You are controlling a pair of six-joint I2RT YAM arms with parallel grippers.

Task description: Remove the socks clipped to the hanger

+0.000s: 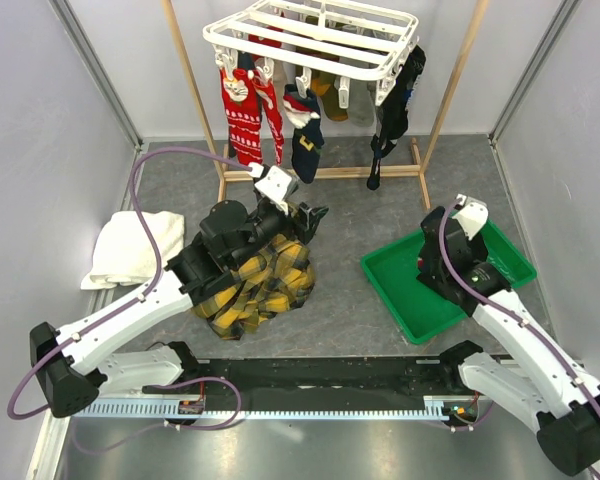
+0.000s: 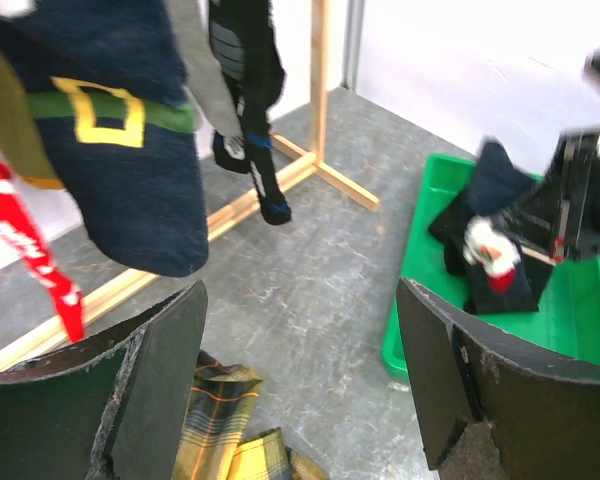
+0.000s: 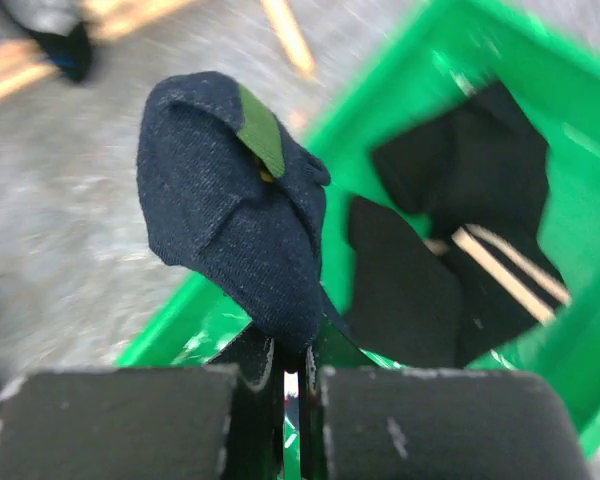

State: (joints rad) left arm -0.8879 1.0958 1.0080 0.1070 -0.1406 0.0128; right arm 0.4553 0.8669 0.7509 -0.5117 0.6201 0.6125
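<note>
Hanging above the middle of the worktop's far edge, the white slatted hanger (image 1: 310, 40) is carried by a wooden frame (image 1: 193, 90); its pegs hold two red socks (image 1: 242, 120) with white patterns at the left end, a navy sock (image 1: 306, 145) just beside them, tan and grey socks (image 1: 327, 100) further back, and a black sock (image 1: 390, 120) at the right end. The left wrist view shows one of the navy sock's markings: a green band with a yellow square buckle across it.

The left arm (image 1: 130, 315) reaches from the near left corner toward the far edge, passing over a yellow-and-black plaid cloth (image 1: 260, 285) heaped left of the worktop's centre; its jaws stand wide apart just below the toe of the pegged navy sock, with nothing between them. A white towel (image 1: 130, 245) lies crumpled against the left edge.

The right arm (image 1: 510, 330) comes up from the near right corner; its jaws are pressed together on a second navy sock (image 3: 230, 200), bunched up, with an olive-green stripe on its upper fold; it is held over the green tray (image 1: 395, 290), which sits toward the right edge. Dark socks (image 3: 460, 180) lie in the tray; one shows pale stripes.
</note>
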